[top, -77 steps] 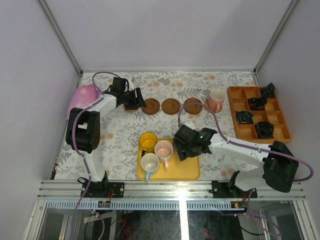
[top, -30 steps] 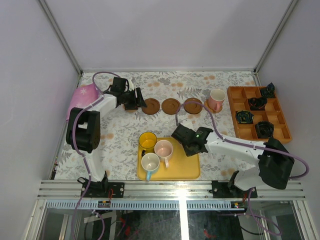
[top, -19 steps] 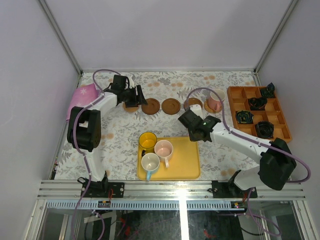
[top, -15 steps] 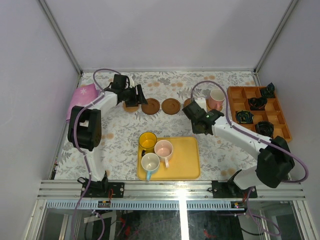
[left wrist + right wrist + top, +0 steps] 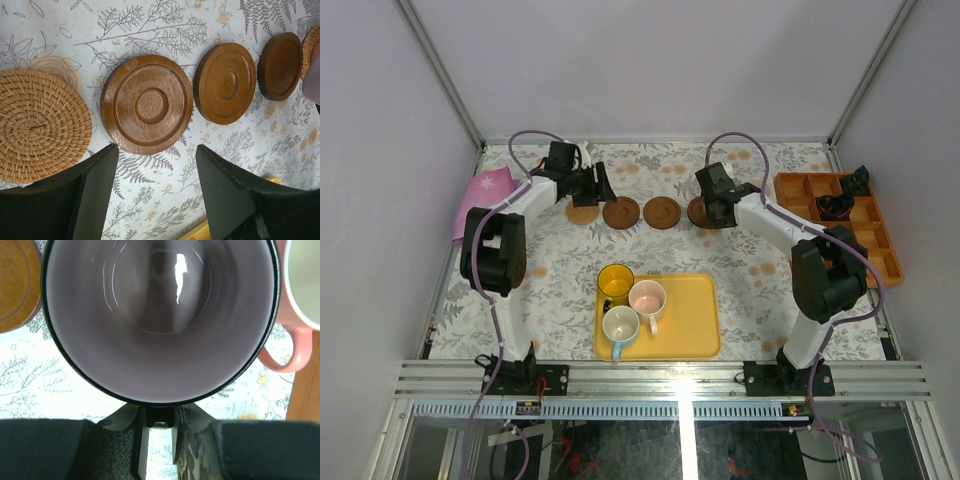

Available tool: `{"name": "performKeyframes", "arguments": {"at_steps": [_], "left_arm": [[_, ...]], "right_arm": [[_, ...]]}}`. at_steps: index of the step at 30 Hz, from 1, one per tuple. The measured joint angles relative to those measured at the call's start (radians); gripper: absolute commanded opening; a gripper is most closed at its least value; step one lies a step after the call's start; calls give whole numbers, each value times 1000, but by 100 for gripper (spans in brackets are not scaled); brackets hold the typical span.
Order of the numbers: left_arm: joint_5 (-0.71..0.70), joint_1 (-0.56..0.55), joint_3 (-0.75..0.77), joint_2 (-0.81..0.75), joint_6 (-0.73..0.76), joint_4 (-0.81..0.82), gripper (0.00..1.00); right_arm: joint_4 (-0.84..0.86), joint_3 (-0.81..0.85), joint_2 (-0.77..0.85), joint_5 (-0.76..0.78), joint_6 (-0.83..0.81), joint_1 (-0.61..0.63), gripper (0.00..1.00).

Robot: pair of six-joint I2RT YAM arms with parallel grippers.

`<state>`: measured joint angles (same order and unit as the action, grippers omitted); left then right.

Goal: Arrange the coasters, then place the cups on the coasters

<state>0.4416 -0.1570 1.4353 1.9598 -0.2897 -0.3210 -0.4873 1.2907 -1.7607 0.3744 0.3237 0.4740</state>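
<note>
L claw (image 5: 598,190) is hanging over the left end of the coasters (image 5: 663,212) in the top view, jaws apart, gripping nothing. R claw (image 5: 718,208) is sitting at the row's right end, over the 4th coaster (image 5: 698,212). Amber cup (image 5: 616,283), pale pink cup (image 5: 647,298) & white cup (image 5: 619,325) are standing on the yellow tray (image 5: 690,320). L wrist cam: fingers (image 5: 95,190) are spreading wide w/ nothing between them, above a dark coaster (image 5: 146,104). Woven coaster (image 5: 40,125) is lying just left of it, and two more dark ones are lining up to its right. R wrist cam: R claw is pinching the handle of the purple cup (image 5: 160,315), jaws narrow. Salmon cup (image 5: 300,285) is standing just beside it on the right. Can't tell if the purple cup is touching down.
</note>
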Motion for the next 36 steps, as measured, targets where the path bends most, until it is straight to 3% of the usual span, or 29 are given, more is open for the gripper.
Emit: {"name": "performKeyframes", "arguments": {"at_steps": [11,36], "left_arm": [[0,0,66,50,0,-13,64],[0,0,75,74,0,-25,64]], "right_arm": [[55,66,-91,-77,-55,-51,0],[50,87,-140,-161,-13,-51,0]]}}
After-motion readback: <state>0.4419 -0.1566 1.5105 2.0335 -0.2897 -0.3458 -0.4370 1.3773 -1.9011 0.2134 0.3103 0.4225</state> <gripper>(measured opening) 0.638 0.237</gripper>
